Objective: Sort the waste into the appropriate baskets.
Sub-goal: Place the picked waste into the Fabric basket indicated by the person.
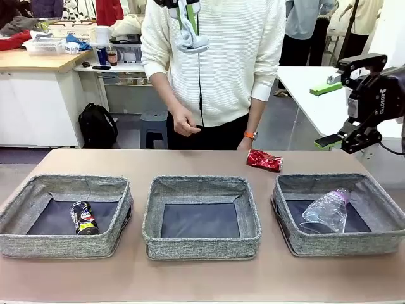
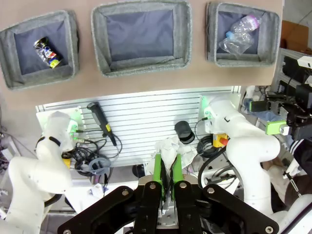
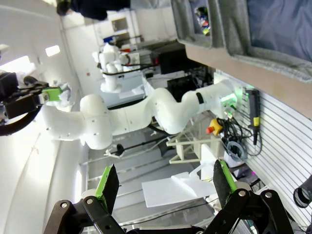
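Shows the white paper wad clenched in the left gripper, high on the near side of the middle basket, not over it. Risks dropping short or drifting aside if let go here. Leaves the red can right of centre on the table, the person's hand just beside it, in the way of the right gripper, spread empty.

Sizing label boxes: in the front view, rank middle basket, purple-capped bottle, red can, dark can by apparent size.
1. middle basket
2. purple-capped bottle
3. red can and dark can look alike; the red one lies farther off, so unranked.
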Controlling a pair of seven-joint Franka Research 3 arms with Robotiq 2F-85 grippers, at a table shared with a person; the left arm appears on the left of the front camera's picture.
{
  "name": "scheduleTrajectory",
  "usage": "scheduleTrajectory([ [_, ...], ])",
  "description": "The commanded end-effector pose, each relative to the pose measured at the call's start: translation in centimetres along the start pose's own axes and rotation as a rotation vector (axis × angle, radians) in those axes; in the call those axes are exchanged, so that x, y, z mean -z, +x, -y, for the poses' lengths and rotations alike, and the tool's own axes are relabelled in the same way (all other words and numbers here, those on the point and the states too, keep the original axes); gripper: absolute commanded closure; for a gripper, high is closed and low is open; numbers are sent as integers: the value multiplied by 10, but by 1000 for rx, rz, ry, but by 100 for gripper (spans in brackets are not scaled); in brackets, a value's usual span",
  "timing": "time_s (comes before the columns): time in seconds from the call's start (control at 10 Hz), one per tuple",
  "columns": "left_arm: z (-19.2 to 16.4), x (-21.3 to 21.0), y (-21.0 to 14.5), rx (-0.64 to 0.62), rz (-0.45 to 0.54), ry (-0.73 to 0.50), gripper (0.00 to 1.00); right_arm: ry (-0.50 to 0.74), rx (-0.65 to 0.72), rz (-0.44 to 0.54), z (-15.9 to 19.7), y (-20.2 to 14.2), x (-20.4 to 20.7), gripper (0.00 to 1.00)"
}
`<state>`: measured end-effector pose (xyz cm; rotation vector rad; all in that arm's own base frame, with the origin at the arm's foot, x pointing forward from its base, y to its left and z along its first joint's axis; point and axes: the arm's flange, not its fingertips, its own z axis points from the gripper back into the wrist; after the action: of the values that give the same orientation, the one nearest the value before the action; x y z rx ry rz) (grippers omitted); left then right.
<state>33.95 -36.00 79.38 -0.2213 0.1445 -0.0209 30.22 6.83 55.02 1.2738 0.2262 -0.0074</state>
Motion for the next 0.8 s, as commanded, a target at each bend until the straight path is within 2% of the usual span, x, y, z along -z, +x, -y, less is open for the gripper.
scheduleTrajectory([
  [0.0,-1,0,-2,-5,6,8,93,19,14,-2,-4,-1,0,0],
  [0.7,-1,0,-2,-5,6,8,93,19,14,-2,-4,-1,0,0],
])
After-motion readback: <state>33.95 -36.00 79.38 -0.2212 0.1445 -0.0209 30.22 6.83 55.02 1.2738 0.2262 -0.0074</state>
